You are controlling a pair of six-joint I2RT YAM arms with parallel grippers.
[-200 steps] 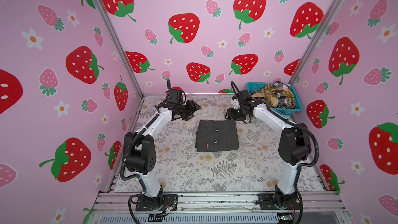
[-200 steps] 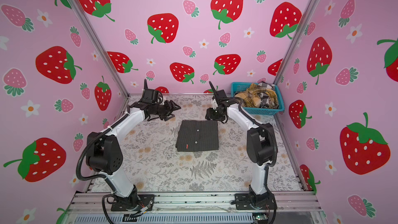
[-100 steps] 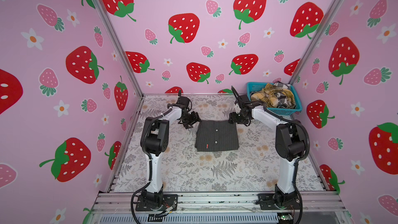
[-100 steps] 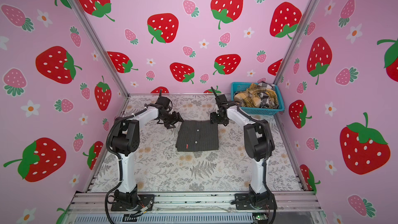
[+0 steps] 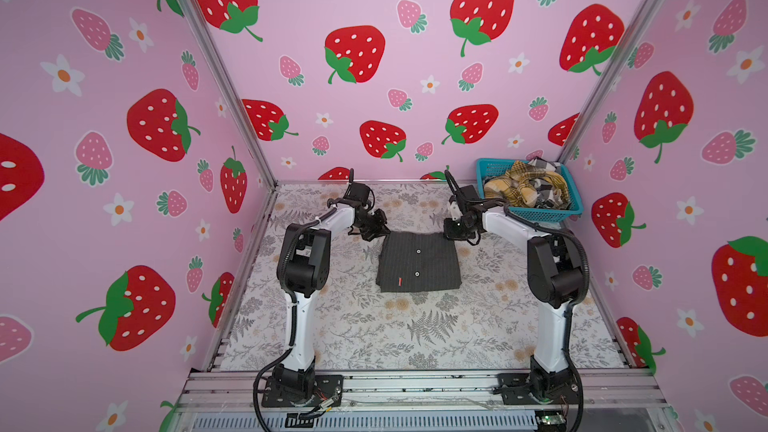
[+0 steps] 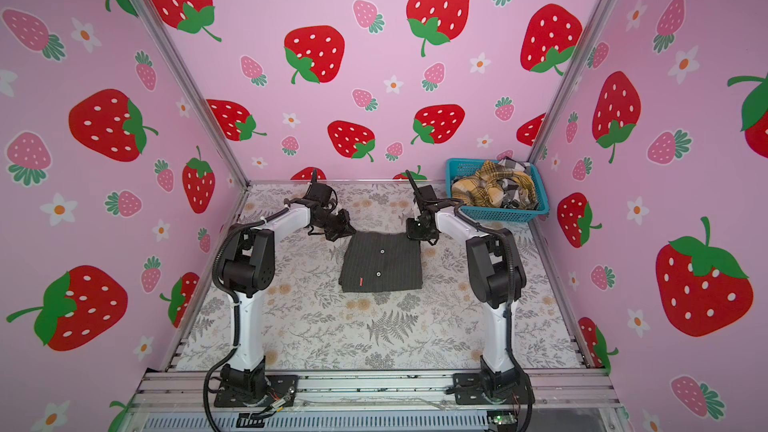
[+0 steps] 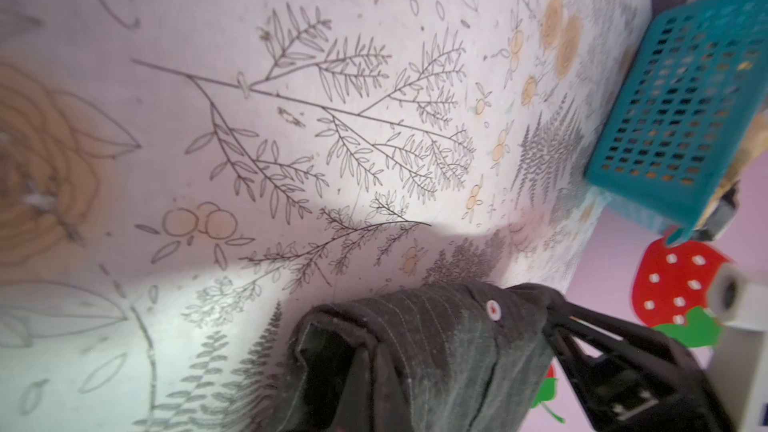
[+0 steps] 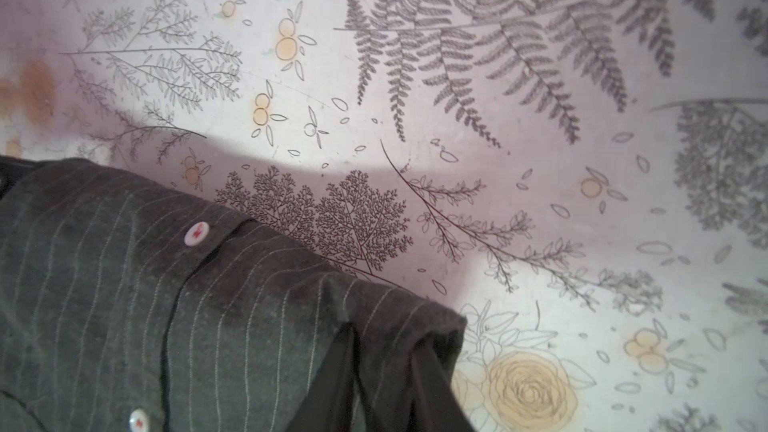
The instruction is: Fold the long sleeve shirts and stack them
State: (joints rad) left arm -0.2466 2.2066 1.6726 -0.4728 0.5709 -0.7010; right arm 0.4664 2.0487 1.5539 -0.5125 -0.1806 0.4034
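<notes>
Left gripper (image 5: 376, 231) is closed on the far left corner of the dark charcoal pinstriped cloth shirt (image 5: 417, 261). Right gripper (image 5: 454, 234) is closed on its far right corner. Confirm this in the wrist views, where each pair of dark fingers runs into a bunched fold of the striped cloth.

Note the position of the shirt. It lies folded into a compact rectangle at the middle of the grey floral tablecloth (image 5: 415, 326), between the two arms. Its button placket, marked by pale buttons, runs from the far edge to the near edge. The edge you hold runs left to right, across that placket. The body of the shirt therefore lies on the near side of both grippers, toward the arm bases.

Expect the next move to carry the far edge, either over the shirt toward the near edge or up off the table. Move both grippers level and together, since each arm holds one end of the same edge and neither is nearer. Uneven travel would likely skew the fold.

Observe the turquoise plastic mesh basket (image 5: 540, 213) in the far right corner, just behind the right forearm. It holds a crumpled mustard-yellow plaid shirt (image 5: 519, 187) and a black-and-white checked shirt (image 5: 545, 164). Nothing stands on the tablecloth on the near side of the folded shirt.
</notes>
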